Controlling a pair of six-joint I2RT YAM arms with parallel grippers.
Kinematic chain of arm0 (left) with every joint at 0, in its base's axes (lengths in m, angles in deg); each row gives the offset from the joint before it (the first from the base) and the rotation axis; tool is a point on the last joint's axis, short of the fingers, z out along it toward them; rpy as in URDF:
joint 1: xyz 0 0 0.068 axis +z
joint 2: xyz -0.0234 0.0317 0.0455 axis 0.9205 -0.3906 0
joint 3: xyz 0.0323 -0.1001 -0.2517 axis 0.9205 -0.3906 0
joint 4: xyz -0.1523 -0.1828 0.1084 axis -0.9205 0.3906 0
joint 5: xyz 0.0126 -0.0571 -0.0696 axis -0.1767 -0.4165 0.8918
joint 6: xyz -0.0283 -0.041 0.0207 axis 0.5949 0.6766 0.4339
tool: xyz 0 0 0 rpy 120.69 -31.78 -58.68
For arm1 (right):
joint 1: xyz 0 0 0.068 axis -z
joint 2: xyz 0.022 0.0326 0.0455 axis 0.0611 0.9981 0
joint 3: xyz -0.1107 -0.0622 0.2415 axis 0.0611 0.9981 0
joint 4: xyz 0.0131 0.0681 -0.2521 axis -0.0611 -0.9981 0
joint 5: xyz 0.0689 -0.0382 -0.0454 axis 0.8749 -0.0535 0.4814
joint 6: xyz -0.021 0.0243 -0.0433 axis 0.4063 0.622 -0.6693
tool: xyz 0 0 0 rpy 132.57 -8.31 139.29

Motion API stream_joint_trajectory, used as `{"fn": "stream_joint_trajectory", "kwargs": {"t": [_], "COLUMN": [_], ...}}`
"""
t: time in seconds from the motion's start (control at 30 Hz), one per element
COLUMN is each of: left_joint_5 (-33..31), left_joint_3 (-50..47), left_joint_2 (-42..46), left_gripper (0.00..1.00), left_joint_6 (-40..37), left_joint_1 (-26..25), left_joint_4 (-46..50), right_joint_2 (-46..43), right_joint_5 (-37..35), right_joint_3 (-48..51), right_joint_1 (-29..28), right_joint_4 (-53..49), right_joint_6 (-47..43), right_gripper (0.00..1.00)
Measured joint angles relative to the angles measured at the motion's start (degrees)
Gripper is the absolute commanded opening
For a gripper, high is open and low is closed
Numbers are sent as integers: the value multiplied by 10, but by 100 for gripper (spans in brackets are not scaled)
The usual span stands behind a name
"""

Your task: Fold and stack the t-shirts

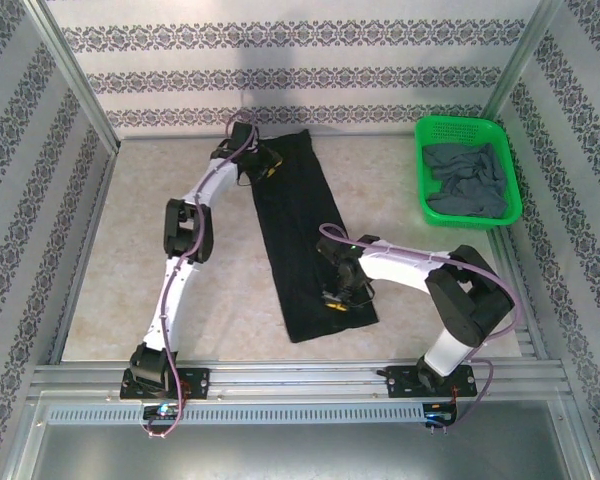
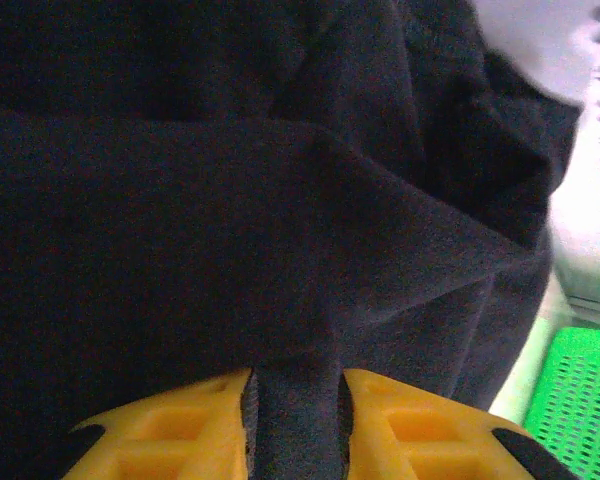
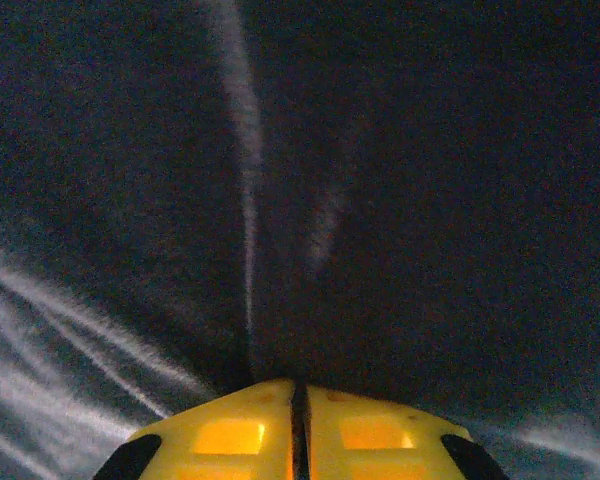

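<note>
One green basket (image 1: 460,122) holding grey t-shirt (image 1: 467,180), black t-shirt (image 1: 298,225) mid-table

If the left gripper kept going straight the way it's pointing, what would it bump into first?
The black shirt. The left gripper is right at it with its yellow fingers apart, and more of that shirt lies straight ahead. The green basket sits off to the side.

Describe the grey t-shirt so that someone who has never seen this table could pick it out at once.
Look to the far right corner of the table, where a green mesh basket sits. The grey t-shirt lies crumpled inside it. The black t-shirt, by contrast, is spread in a long strip across the table's middle.
</note>
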Motion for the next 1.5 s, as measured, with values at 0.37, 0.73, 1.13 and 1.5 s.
{"fn": "stream_joint_trajectory", "kwargs": {"t": [0.37,0.73,1.13,1.5], "left_joint_5": [-47,-33,73,80], "left_joint_3": [-104,-686,-1114,-1128], "left_joint_2": [90,614,816,767], "left_gripper": [54,53,56,24], "left_joint_6": [-10,3,71,170], "left_joint_1": [-11,-43,-256,-294], "left_joint_4": [-18,-96,-13,-54], "right_joint_2": [-72,-247,-114,-89], "right_joint_5": [46,38,120,127], "right_joint_3": [0,77,114,114], "right_joint_1": [19,162,120,114], "right_joint_4": [72,-88,-79,-61], "right_joint_6": [88,-123,-219,-212], "right_gripper": [42,49,42,26]}}
